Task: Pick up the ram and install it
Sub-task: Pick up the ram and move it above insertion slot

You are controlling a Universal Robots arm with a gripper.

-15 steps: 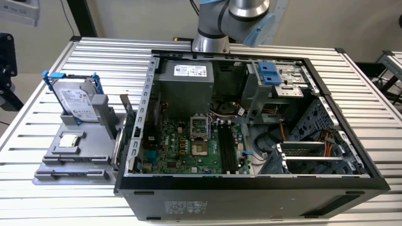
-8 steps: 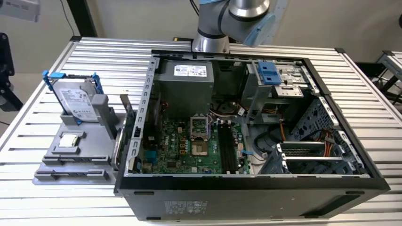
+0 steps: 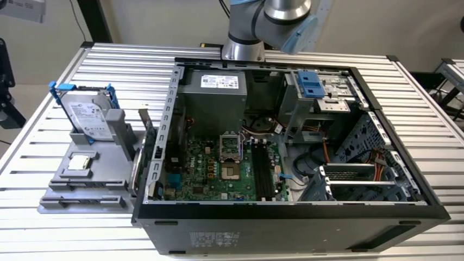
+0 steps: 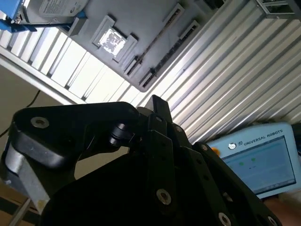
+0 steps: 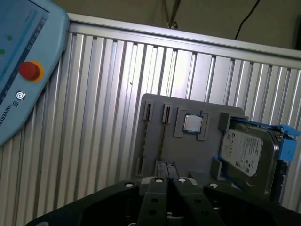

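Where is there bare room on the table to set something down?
Bare table slats lie beyond the grey tray and at the near corner before it. The tray, with hard drive and chip, and the open case are crowded.

High at back in exterior view, arm – grey joint housing with pale blue cap, silver tube section running down below it. In first wrist view, tool black, its two fingers brought together along centre line, tips pressed flat against each other. Linkage bars fan out to both sides, silver screws at pivots. In second wrist view, tool seen from other side – fingers stacked into one narrow tip, broad black link with pivot bolt alongside.
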